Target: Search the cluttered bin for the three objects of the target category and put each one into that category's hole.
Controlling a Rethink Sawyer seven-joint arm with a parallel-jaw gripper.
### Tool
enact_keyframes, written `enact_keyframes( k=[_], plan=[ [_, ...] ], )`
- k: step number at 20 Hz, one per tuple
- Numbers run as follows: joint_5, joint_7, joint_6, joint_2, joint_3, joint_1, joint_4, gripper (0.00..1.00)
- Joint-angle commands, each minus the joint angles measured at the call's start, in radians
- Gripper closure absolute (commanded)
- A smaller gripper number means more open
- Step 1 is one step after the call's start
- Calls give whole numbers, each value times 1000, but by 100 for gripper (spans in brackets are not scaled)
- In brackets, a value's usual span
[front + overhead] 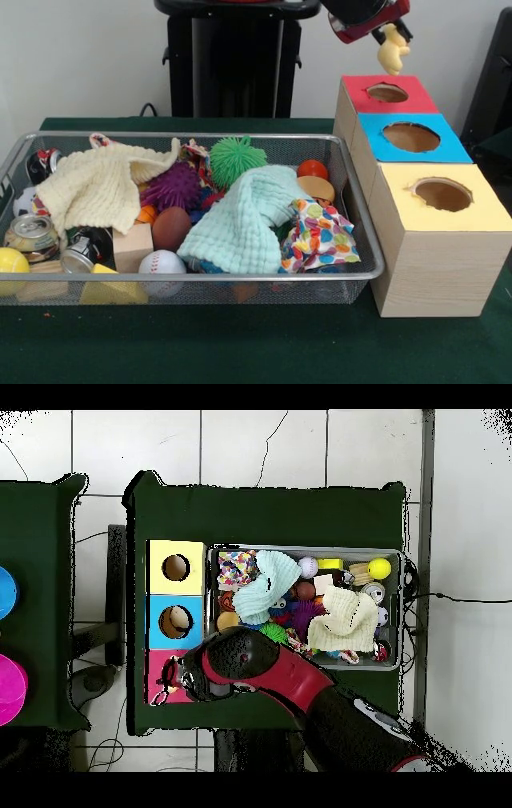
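Observation:
My gripper (390,36) is at the top right of the front view, shut on a pale yellow lumpy toy figure (392,53) that hangs below it. The toy is in the air just above the round hole (387,93) in the red top of the wooden box. In the overhead view the gripper (182,680) is over the red top (157,660) and hides the hole. The wire-mesh bin (200,277) stands left of the boxes and also shows in the overhead view (401,609). No tan-orange figure shows in the bin.
The blue-topped hole (411,137) and the yellow-topped hole (442,194) lie nearer the camera than the red one. The bin holds a pale yellow cloth (96,190), a mint cloth (248,218), a green spiky ball (238,158), a purple spiky ball (172,188), a baseball (162,262) and cans (32,236).

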State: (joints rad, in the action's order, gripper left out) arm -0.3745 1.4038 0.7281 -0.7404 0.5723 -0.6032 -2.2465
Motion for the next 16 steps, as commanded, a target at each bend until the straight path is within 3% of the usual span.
enact_keyframes(
  k=[1, 16],
  plan=[
    [6, 141, 16, 29, -40, 0, 109, 100],
    [19, 106, -85, 53, -40, -2, 110, 100]
  ],
)
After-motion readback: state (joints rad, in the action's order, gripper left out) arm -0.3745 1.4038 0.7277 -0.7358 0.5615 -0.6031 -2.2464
